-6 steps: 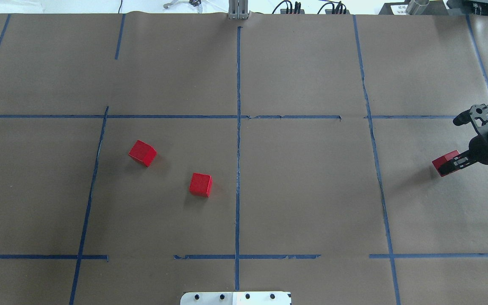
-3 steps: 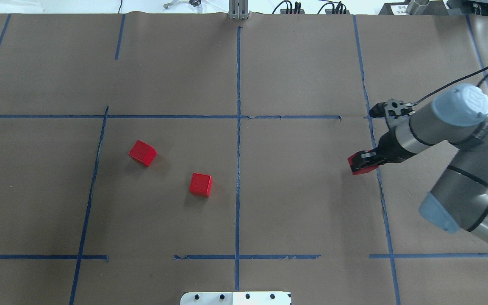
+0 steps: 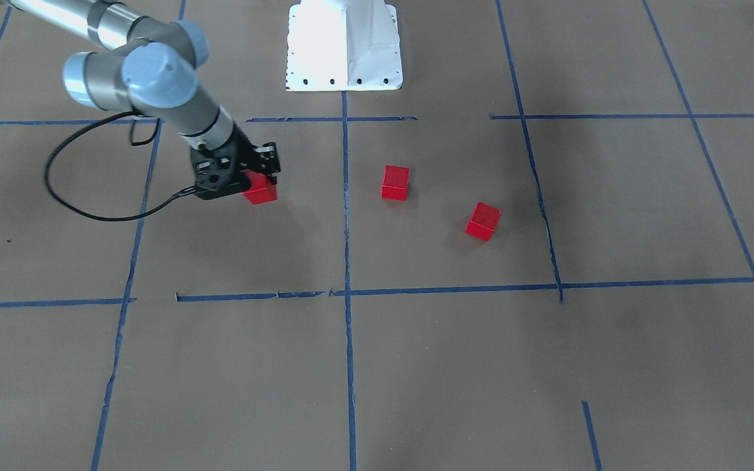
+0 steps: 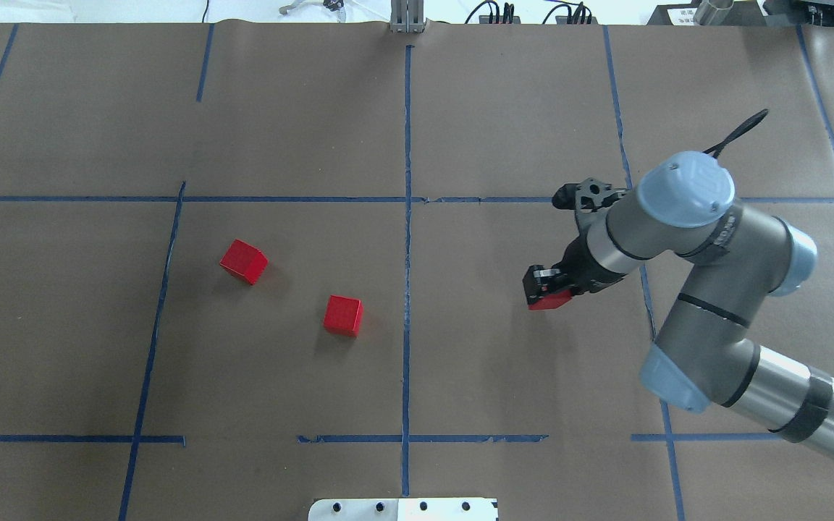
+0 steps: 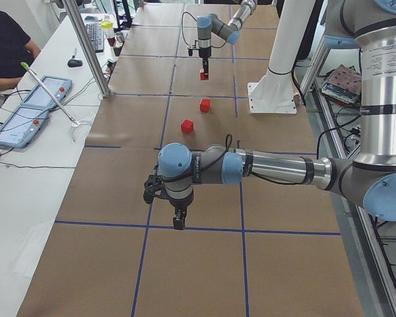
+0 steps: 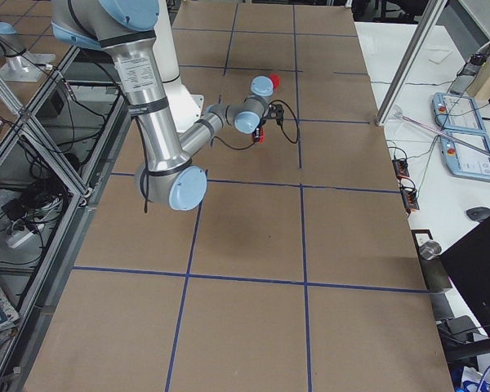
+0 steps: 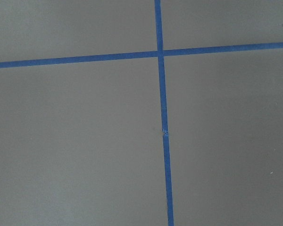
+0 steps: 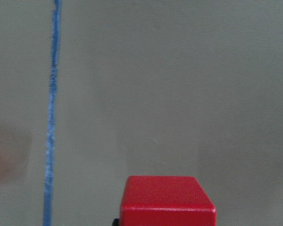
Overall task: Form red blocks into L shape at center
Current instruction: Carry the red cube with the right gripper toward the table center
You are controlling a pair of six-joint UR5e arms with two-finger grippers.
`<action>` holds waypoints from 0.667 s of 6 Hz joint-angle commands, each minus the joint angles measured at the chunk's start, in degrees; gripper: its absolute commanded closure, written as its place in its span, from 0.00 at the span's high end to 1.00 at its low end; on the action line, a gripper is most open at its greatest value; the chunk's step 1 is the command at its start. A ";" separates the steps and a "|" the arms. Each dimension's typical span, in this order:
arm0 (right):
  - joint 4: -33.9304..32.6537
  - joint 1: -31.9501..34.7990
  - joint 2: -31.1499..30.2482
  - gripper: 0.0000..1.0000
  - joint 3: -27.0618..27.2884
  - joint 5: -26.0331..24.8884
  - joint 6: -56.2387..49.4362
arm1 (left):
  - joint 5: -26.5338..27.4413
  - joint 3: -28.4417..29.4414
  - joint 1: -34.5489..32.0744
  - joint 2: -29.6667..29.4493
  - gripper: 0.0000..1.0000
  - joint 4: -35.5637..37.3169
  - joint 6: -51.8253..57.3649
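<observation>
Three red blocks (image 4: 343, 316): two loose, one between right fingers (image 4: 535, 278)

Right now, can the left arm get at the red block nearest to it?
Probably yes. Only bare paper lies between the left gripper and the nearest block; the right gripper, holding another block, is beyond the centre line.

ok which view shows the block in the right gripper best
The right wrist view: the block sits large and close, top face plain. The front view shows it small in the right gripper, overhead only a red sliver, the side views a speck.
</observation>
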 commanded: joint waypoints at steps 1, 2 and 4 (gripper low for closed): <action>-3.70 -3.37 8.60 0.00 -5.98 -2.95 4.44 | 0.02 0.07 0.07 0.06 1.00 -1.07 -0.24; -3.70 -4.35 10.45 0.00 -8.18 -4.88 8.45 | 0.02 -0.02 0.07 0.14 1.00 -1.16 -0.25; -3.79 -4.97 11.08 0.02 -8.91 -6.82 8.31 | 0.02 -0.11 0.07 0.14 1.00 -1.16 -0.25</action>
